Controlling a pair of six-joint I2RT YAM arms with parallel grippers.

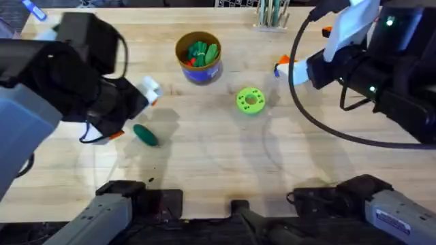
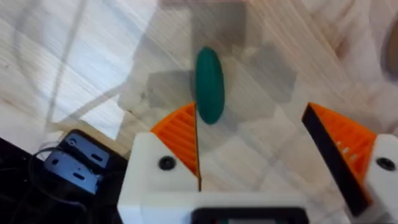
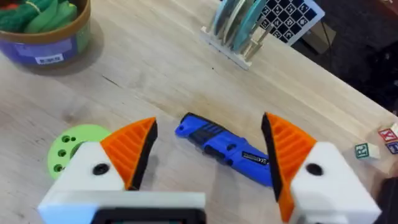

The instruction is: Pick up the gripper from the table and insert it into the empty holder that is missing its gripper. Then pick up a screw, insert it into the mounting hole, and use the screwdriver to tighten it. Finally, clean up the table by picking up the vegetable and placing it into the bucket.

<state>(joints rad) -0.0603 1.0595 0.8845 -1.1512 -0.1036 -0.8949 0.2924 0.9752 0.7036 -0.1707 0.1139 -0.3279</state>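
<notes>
The dark teal vegetable (image 1: 145, 134) lies on the wooden table, left of centre. My left gripper (image 1: 133, 112) hovers over it, open; in the left wrist view the vegetable (image 2: 209, 84) lies just off the tip of one orange pad (image 2: 180, 134), inside the gap of the left gripper (image 2: 255, 118). My right gripper (image 3: 208, 127) is open, with the blue screwdriver (image 3: 227, 149) lying on the table between and beyond its fingers. The blue bucket (image 1: 198, 58) holds green and red toy pieces. The loose gripper piece, the holder and the screw are out of view.
A bright green round disc (image 1: 250, 100) sits right of the bucket. A rack of upright plates (image 3: 239, 31) stands at the table's far edge. Small letter blocks (image 3: 388, 134) lie near the right arm. The black mounts of my arms sit at the table's edge.
</notes>
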